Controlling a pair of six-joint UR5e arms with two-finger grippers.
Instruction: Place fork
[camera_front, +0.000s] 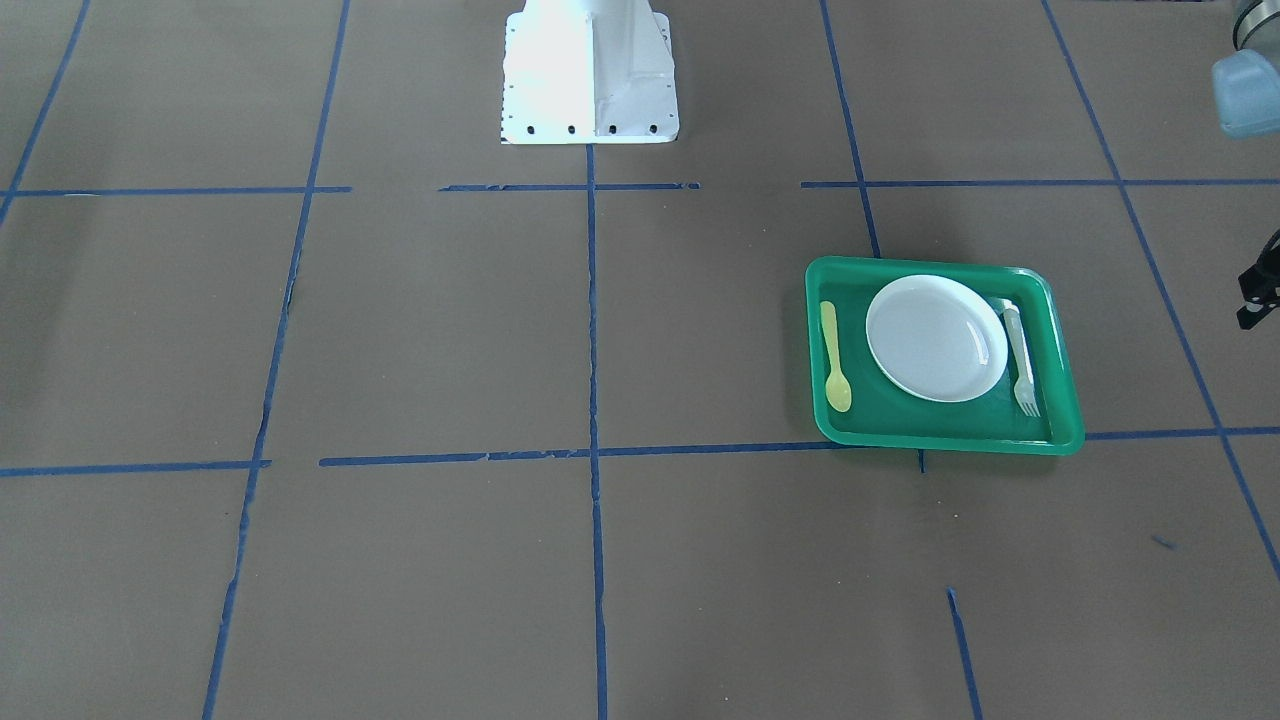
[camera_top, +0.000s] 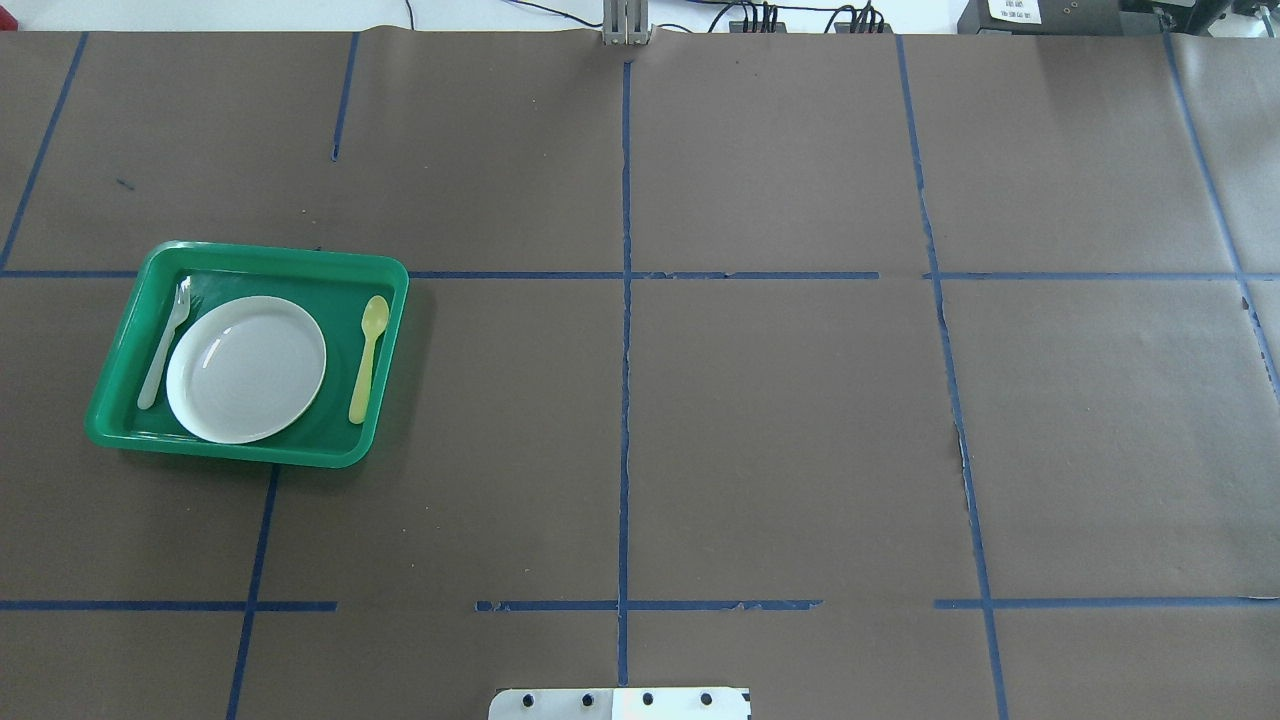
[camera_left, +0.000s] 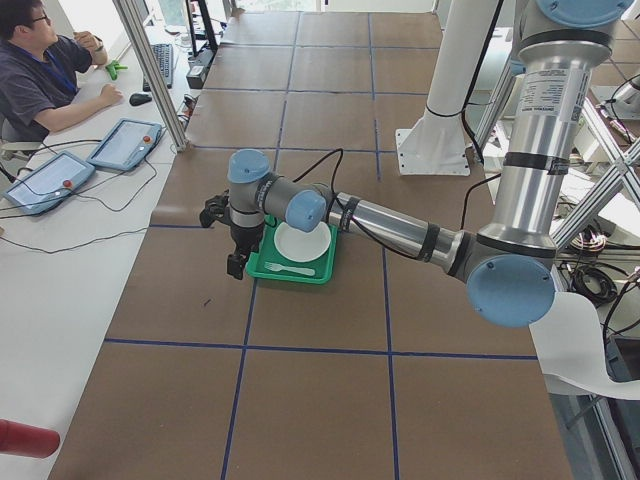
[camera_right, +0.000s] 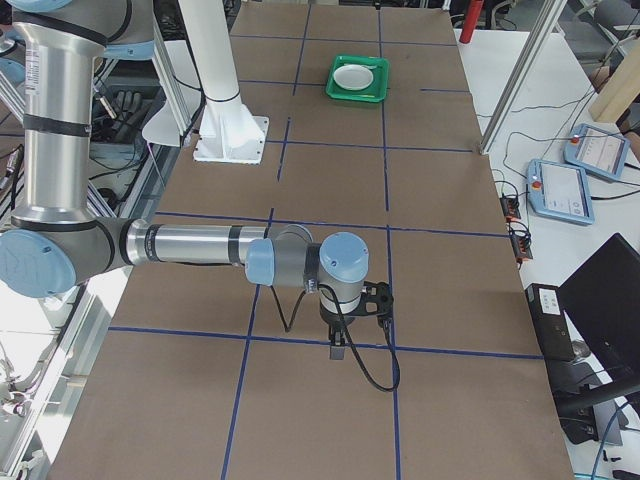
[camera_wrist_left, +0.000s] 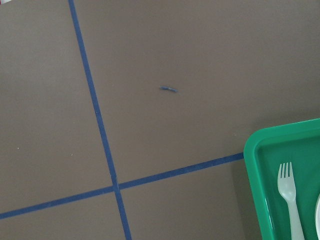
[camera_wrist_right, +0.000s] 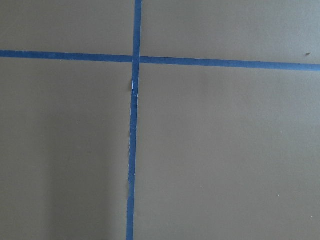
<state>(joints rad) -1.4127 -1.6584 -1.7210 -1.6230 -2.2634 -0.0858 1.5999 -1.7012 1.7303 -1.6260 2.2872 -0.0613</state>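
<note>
The pale fork (camera_front: 1022, 360) lies flat in the green tray (camera_front: 940, 432), between the white plate (camera_front: 935, 338) and the tray's rim. It also shows in the overhead view (camera_top: 165, 345) and the left wrist view (camera_wrist_left: 290, 200). Nothing holds it. My left gripper (camera_left: 237, 265) hangs above the table just beyond the tray's fork side; only a black edge of it (camera_front: 1258, 295) shows in the front view, and I cannot tell whether it is open. My right gripper (camera_right: 338, 350) hangs far from the tray, seen only from the side, so I cannot tell its state.
A yellow spoon (camera_front: 834, 358) lies in the tray on the plate's other side. Brown paper with blue tape lines (camera_top: 625, 400) covers the table. The robot's white base (camera_front: 590, 75) stands at the middle. An operator (camera_left: 45, 70) sits at a desk beyond the table's left end.
</note>
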